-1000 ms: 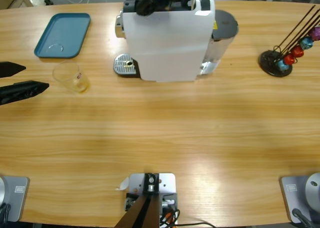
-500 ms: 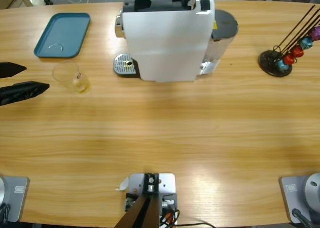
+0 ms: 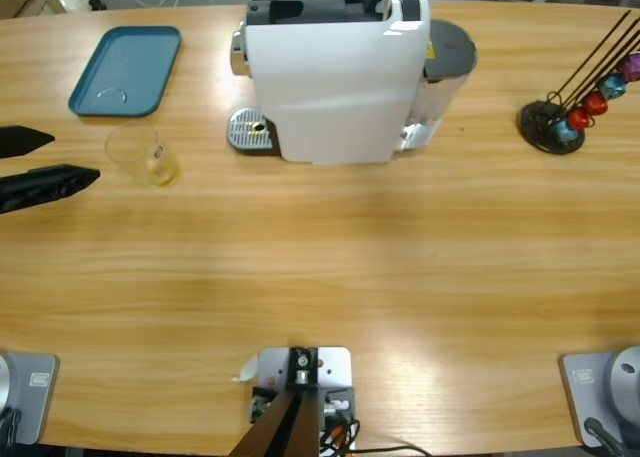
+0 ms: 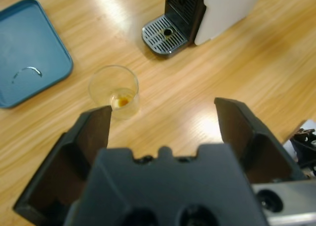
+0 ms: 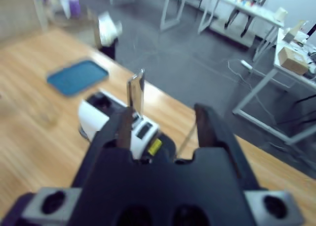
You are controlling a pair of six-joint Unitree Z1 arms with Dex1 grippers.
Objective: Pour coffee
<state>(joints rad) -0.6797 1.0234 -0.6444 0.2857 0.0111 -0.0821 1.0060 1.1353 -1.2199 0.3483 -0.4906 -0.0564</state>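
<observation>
Left gripper (image 4: 163, 119) is hovering with fingers spread wide, lining up on tumbler (image 4: 114, 90) with coffee (image 4: 121, 100) near surface's left edge; right gripper's (image 5: 163, 124) fingers are apart, empty. Next: judging closing on glass

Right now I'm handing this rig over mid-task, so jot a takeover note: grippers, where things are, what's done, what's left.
Left gripper: open, empty, short of the glass tumbler.
Right gripper: open, empty, high over the coffee machine.
Tumbler stands upright on the table between the blue tray and the machine's drip grate, holding a thin layer of coffee.
Done: coffee is in the tumbler.
Left: grasp it and pour.
</observation>
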